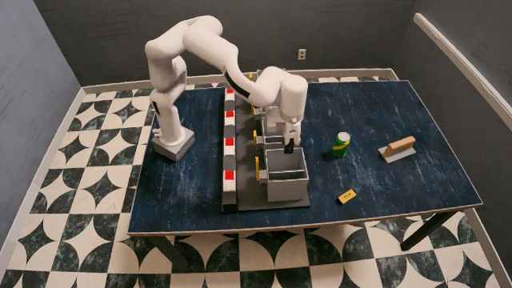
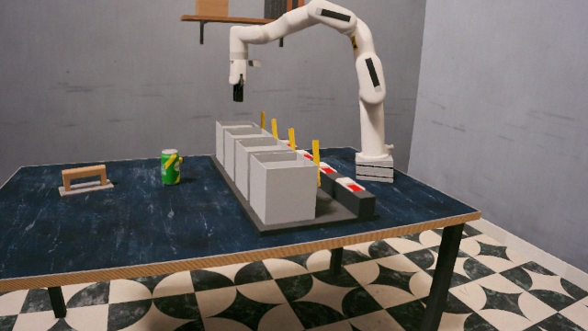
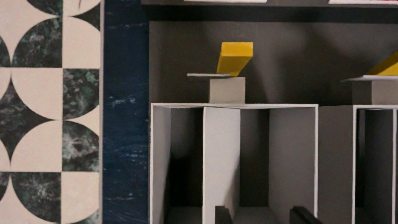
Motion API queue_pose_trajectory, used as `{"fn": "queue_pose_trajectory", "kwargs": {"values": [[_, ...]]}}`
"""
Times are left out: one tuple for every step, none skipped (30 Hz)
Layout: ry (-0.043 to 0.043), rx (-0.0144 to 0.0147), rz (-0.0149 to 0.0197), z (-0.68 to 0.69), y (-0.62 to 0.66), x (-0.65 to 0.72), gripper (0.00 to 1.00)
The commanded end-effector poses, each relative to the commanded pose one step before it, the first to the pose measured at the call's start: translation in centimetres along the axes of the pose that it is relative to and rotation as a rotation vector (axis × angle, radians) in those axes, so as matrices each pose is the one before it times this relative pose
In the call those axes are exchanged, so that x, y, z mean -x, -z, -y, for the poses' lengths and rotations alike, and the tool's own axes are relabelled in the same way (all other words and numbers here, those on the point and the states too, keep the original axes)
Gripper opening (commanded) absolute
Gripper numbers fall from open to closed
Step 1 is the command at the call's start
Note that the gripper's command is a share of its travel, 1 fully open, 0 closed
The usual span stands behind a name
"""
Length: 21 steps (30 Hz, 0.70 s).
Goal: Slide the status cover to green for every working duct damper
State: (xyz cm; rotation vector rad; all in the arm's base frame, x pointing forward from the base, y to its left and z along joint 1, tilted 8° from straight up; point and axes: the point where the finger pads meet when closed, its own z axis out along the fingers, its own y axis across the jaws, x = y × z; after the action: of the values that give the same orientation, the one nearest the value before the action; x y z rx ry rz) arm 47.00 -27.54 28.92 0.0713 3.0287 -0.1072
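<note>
Four grey open-topped dampers stand in a row, each behind its own slider. The nearest damper [image 1: 287, 190] [image 2: 283, 188] has an upright yellow lever [image 1: 257, 168] [image 2: 316, 158] [image 3: 236, 57]; its blade [image 3: 221, 155] shows inside as a pale upright panel. The second damper's yellow lever [image 1: 255, 138] [image 2: 291, 138] also stands up. The slider rail [image 1: 230, 202] [image 2: 366, 207] shows red windows, the nearest red window [image 1: 230, 174] [image 2: 356, 188] and the second [image 1: 229, 142] [image 2: 327, 170] among them; no green shows. My gripper [image 1: 289, 148] [image 2: 238, 96] [image 3: 263, 215] is partly open and empty, high above the dampers.
A green can [image 1: 341, 145] [image 2: 170, 167] and a wooden-handled trowel [image 1: 400, 147] [image 2: 84, 176] stand on the side away from the arm's base. A small yellow block [image 1: 346, 196] lies near the nearest damper. The dampers share a dark base plate [image 1: 248, 196] [image 2: 333, 216].
</note>
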Motion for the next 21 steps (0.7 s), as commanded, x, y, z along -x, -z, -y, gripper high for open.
{"fn": "queue_pose_trajectory", "kwargs": {"values": [[0.00000, -0.00242, 0.00461, 0.050, 0.227, 0.094, 0.39], [0.00000, 0.00000, 0.00000, 0.000, 0.000, 0.000, 0.39], [0.00000, 0.00000, 0.00000, 0.000, 0.000, 0.000, 0.39], [0.00000, 0.00000, 0.00000, 0.000, 0.000, 0.000, 0.39], [0.00000, 0.00000, 0.00000, 0.000, 0.000, 0.000, 0.39], [0.00000, 0.00000, 0.00000, 0.000, 0.000, 0.000, 0.39], [-0.00003, 0.00005, -0.00009, -0.221, 0.001, 0.043, 0.39], [-0.00017, 0.00027, -0.00047, -1.240, 0.004, 0.221, 0.39], [-0.00027, 0.00039, -0.00078, -2.543, 0.007, 0.351, 0.39], [-0.00004, 0.00005, -0.00012, -0.494, 0.001, 0.052, 0.39], [0.00000, 0.00000, 0.00000, 0.000, 0.000, 0.000, 0.39], [0.00000, 0.00000, 0.00000, 0.000, 0.000, 0.000, 0.39], [-0.00014, 0.00016, -0.00045, -2.465, 0.004, 0.184, 0.39], [-0.00002, 0.00002, -0.00008, -0.695, 0.001, 0.029, 0.39], [-0.00001, 0.00000, -0.00005, -0.661, 0.000, 0.018, 0.39], [-0.00001, -0.00001, -0.00004, -0.859, 0.000, 0.009, 0.39], [0.00001, -0.00003, 0.00000, -0.963, 0.000, -0.008, 0.39], [0.00002, -0.00005, 0.00005, -0.945, -0.001, -0.027, 0.39], [0.00003, -0.00006, 0.00009, -0.910, -0.001, -0.044, 0.39], [0.00005, -0.00007, 0.00013, -0.900, -0.002, -0.061, 0.39], [0.00006, -0.00008, 0.00018, -0.901, -0.002, -0.079, 0.39]]}}
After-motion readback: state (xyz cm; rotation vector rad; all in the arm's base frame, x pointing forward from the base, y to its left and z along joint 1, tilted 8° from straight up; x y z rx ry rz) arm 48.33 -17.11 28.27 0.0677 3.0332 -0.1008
